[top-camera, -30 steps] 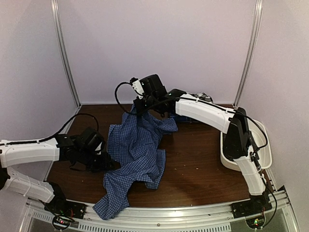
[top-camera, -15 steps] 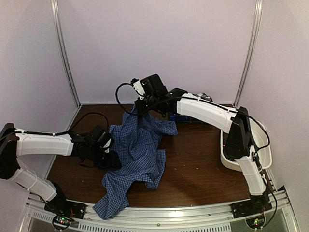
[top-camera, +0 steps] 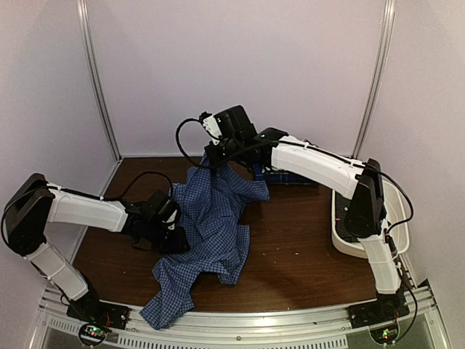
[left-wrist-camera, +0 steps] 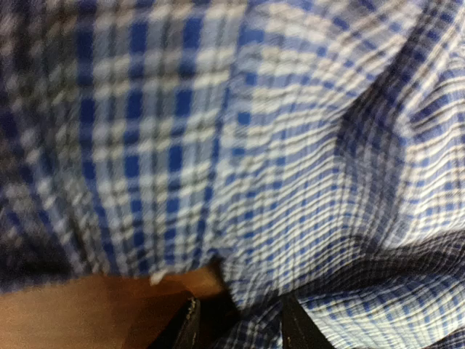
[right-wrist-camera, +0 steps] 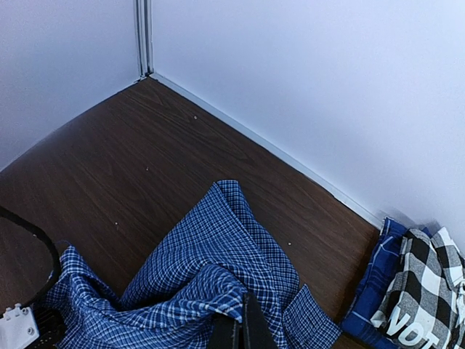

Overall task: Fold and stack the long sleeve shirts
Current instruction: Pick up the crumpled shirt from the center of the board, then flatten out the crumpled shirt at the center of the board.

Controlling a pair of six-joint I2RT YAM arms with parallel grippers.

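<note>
The blue-and-white fine-check shirt point(top-camera: 211, 225) lies crumpled across the middle of the table, one end hanging to the front edge. My right gripper point(top-camera: 213, 161) is shut on the shirt's far end and holds it lifted; in the right wrist view the fingers point(right-wrist-camera: 240, 327) pinch a fold of the cloth point(right-wrist-camera: 211, 269). My left gripper point(top-camera: 174, 240) is at the shirt's left edge. Its jaws point(left-wrist-camera: 240, 327) stand apart with checked cloth point(left-wrist-camera: 290, 145) between them. A black-and-white large-check "NOT" shirt and a dark blue shirt lie stacked by the back wall.
A white plastic tub point(top-camera: 398, 218) stands at the right edge, beside the right arm. The shirt stack point(top-camera: 287, 176) is partly hidden behind the right arm. Bare brown table point(top-camera: 305, 247) shows between the shirt and the tub. Walls close the back and sides.
My left arm has reached right until its gripper meets the shirt's left edge. My right gripper has risen slightly, still holding the shirt's far end.
</note>
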